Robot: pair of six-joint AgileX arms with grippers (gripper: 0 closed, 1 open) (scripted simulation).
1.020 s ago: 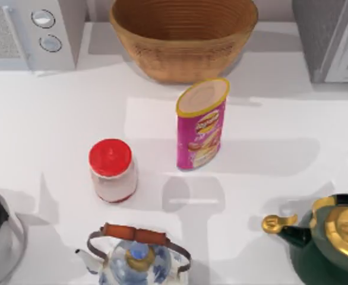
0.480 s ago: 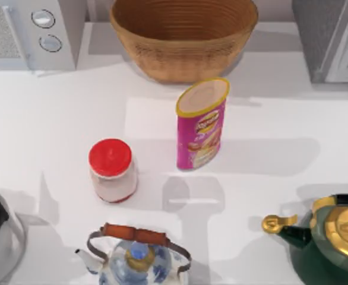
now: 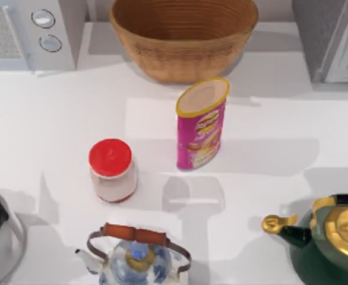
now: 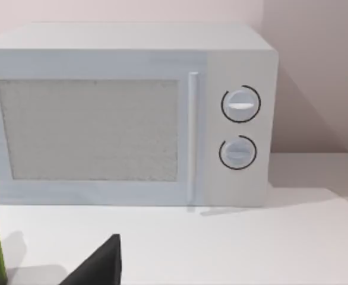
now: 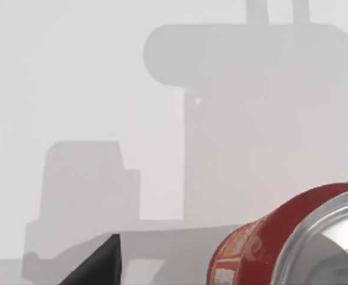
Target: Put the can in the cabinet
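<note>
Can stands upright near the middle of our white table in the top view, just in front of the wicker basket, with the red-lidded jar to its left, a microwave at the far left and a grey cabinet at the far right. Two kettles sit at the near edge, blue-and-white and green.

Our left wrist view faces the microwave against a pale wall.

Our right wrist view looks across bare table at a red drink can standing close by. Whether either claw is wide or narrow we cannot tell.
</note>
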